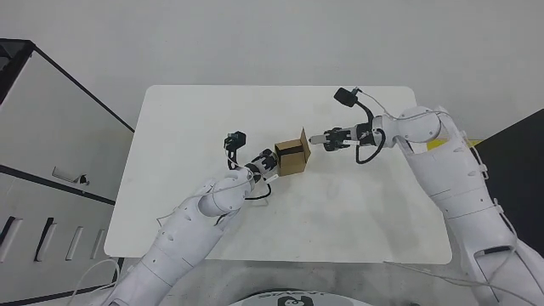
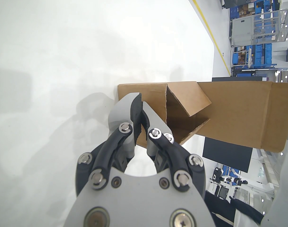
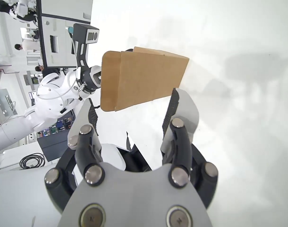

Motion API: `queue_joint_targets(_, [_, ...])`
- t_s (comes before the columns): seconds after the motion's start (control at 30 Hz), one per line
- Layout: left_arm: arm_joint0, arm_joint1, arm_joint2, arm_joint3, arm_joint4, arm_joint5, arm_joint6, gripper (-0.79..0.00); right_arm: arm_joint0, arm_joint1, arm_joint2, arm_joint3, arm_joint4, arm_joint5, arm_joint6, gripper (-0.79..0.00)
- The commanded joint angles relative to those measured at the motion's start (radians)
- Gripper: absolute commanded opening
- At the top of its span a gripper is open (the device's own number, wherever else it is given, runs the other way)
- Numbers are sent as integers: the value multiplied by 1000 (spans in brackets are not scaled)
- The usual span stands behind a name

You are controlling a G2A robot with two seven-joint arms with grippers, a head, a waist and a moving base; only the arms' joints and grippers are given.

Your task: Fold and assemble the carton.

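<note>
Where carton (image 1: 291, 158) rests, white table (image 1: 204, 127), perhaps bins (image 2: 262, 48)

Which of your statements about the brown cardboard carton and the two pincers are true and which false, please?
1. The left pincer is shut on a wall of the brown cardboard carton. True.
2. The right pincer is clamped on the carton. False: it is open, spread wide at the carton's edge.
3. The carton is near the middle of the white table, between the two arms. True.
4. The carton end by the left pincer is folded closed. False: it gapes open, with a flap angled inward and the inside showing.
</note>
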Motion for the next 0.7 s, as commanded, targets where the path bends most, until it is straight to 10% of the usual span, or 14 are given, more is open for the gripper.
queue_joint_targets(0.0, [0, 0, 0, 0, 0, 0, 0, -785, 11, -3, -14, 9, -1, -4, -4, -400])
queue_joint_targets(0.67, [0, 0, 0, 0, 0, 0, 0, -785, 100, -23, -117, 37, -30, -21, -13, -539])
